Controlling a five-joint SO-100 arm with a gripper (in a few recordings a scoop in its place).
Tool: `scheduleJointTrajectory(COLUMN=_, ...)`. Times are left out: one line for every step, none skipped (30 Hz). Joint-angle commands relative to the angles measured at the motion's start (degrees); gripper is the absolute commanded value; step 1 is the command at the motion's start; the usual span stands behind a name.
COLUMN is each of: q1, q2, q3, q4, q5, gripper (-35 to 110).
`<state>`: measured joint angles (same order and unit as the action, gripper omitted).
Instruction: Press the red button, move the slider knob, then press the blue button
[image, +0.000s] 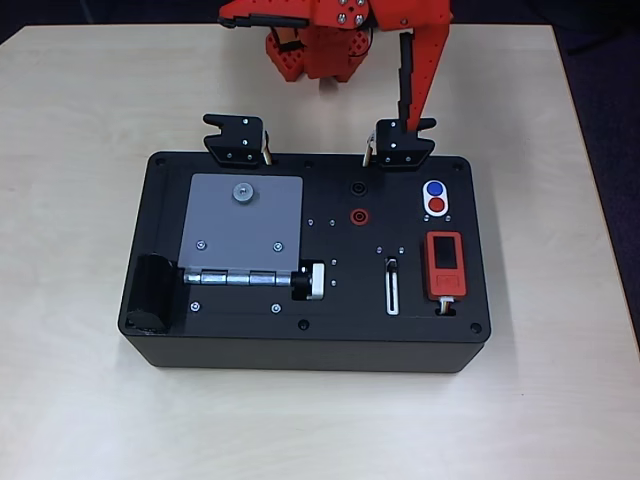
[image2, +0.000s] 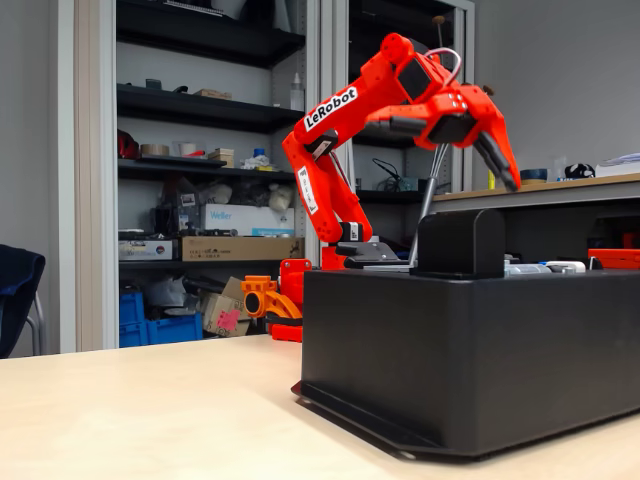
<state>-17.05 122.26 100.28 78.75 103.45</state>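
In the overhead view a black box (image: 300, 345) carries the red button (image: 436, 206) and the blue button (image: 434, 188) in one white oval at its right rear, blue farther back. The slider knob (image: 392, 265) sits at the rear end of its white-outlined slot (image: 392, 292). My red gripper (image: 408, 120) reaches down from the picture's top edge over the box's rear edge, a little behind and left of the buttons. In the fixed view the gripper (image2: 510, 180) hangs in the air above the box (image2: 470, 350), fingers spread apart, holding nothing.
On the box lie a grey hinged plate (image: 245, 225), a ribbed silver-and-black knob (image: 313, 281), a red ring socket (image: 357, 215) and an orange-red block with a screen (image: 444, 262). Two black clamps (image: 237, 140) (image: 402, 145) stand at its rear edge. Bare table surrounds the box.
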Motion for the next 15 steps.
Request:
scheduleJointTrajectory(q1=-1.32, q2=-2.64, q3=-3.34, q4=-0.09, q5=1.67, gripper=104)
scheduleJointTrajectory(q1=-1.32, q2=-4.31, q3=-4.22, q4=-0.09, q5=1.76, gripper=104)
scheduleJointTrajectory(q1=-1.41, q2=-5.98, q3=-5.36, q4=0.0, q5=1.76, gripper=104)
scheduleJointTrajectory(q1=-1.49, q2=-7.56, q3=-6.33, q4=0.09, q5=1.76, gripper=104)
scheduleJointTrajectory(q1=-1.67, q2=-9.14, q3=-7.38, q4=0.18, q5=1.58, gripper=104)
scheduleJointTrajectory(q1=-1.85, q2=-10.63, q3=-8.44, q4=0.44, q5=1.58, gripper=104)
scheduleJointTrajectory(q1=-2.02, q2=-11.95, q3=-9.32, q4=0.7, q5=1.49, gripper=104)
scheduleJointTrajectory(q1=-2.29, q2=-13.18, q3=-10.2, q4=0.97, q5=1.41, gripper=104)
scheduleJointTrajectory(q1=-2.55, q2=-14.41, q3=-11.16, q4=1.49, q5=1.41, gripper=104)
scheduleJointTrajectory(q1=-2.81, q2=-15.47, q3=-12.13, q4=2.11, q5=1.41, gripper=104)
scheduleJointTrajectory(q1=-3.16, q2=-16.52, q3=-13.01, q4=2.81, q5=1.41, gripper=104)
scheduleJointTrajectory(q1=-3.43, q2=-17.31, q3=-13.71, q4=3.43, q5=1.41, gripper=104)
scheduleJointTrajectory(q1=-3.6, q2=-18.02, q3=-14.33, q4=3.96, q5=1.49, gripper=104)
scheduleJointTrajectory(q1=-3.78, q2=-18.46, q3=-14.5, q4=4.13, q5=1.58, gripper=104)
scheduleJointTrajectory(q1=-3.78, q2=-18.9, q3=-14.5, q4=4.13, q5=1.67, gripper=104)
